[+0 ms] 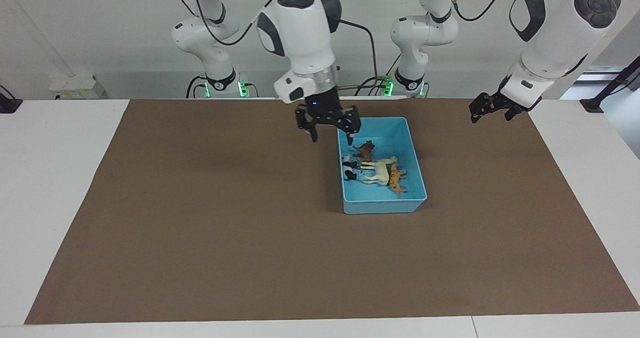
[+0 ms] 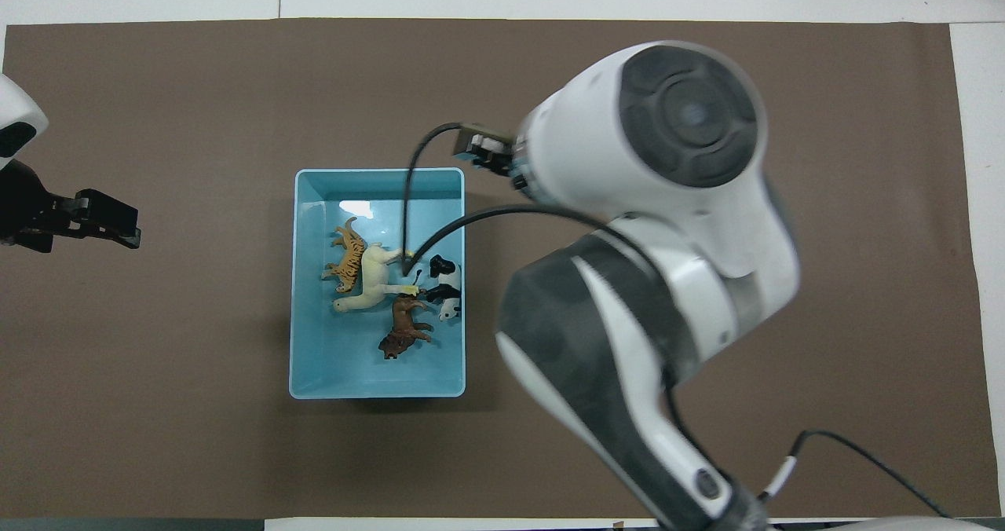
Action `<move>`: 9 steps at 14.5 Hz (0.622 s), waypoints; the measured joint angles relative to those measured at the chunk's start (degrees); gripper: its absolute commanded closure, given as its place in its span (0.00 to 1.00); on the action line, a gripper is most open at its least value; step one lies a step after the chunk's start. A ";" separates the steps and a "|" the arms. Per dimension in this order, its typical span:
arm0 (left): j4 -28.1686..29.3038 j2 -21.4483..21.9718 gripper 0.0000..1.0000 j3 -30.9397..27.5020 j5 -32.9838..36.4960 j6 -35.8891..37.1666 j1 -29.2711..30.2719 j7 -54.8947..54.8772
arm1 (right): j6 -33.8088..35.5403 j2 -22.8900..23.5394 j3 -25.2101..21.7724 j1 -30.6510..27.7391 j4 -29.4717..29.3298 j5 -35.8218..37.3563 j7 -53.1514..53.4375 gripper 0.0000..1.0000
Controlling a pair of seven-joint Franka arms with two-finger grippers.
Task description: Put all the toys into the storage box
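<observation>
The light blue storage box [image 1: 382, 205] stands on the brown mat, nearer the robots than the mat's middle; it also shows in the overhead view [image 2: 377, 390]. All toys lie inside it: the brown animal [image 1: 365, 151] [image 2: 404, 331], the cream-white horse [image 1: 380, 170] [image 2: 377, 280], the tiger [image 1: 396, 178] [image 2: 345, 260] and the panda [image 1: 350, 169] [image 2: 446, 287]. My right gripper [image 1: 332, 137] is open and empty, raised over the box's wall at the right arm's end. In the overhead view its own arm hides it. My left gripper [image 1: 487, 109] [image 2: 102, 225] waits open and empty over the middle of the mat's edge at the left arm's end.
The brown mat [image 1: 200, 228] covers most of the white table [image 1: 50, 178]. The right arm's black cable [image 2: 408, 217] hangs over the box in the overhead view. The right arm's big joint [image 2: 683, 115] hides part of the mat there.
</observation>
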State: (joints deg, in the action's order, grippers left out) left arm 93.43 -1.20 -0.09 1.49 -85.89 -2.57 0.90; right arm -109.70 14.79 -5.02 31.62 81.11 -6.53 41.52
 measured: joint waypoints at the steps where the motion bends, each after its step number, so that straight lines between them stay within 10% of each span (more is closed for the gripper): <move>1: 0.00 0.01 0.00 -0.11 0.00 -0.02 0.01 0.00 | 2.07 -1.00 -0.05 -3.67 0.24 0.22 -7.30 0.00; 9: 0.00 0.08 0.00 -0.63 0.00 -0.02 0.05 0.00 | 9.03 -3.58 -0.14 -27.32 4.53 5.02 -44.67 0.00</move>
State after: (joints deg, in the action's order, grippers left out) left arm 93.43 -1.13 -0.72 1.49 -85.90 -2.52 0.90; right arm -100.67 11.22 -5.16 4.30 85.64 -1.51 -3.15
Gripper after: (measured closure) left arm 0.000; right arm 0.000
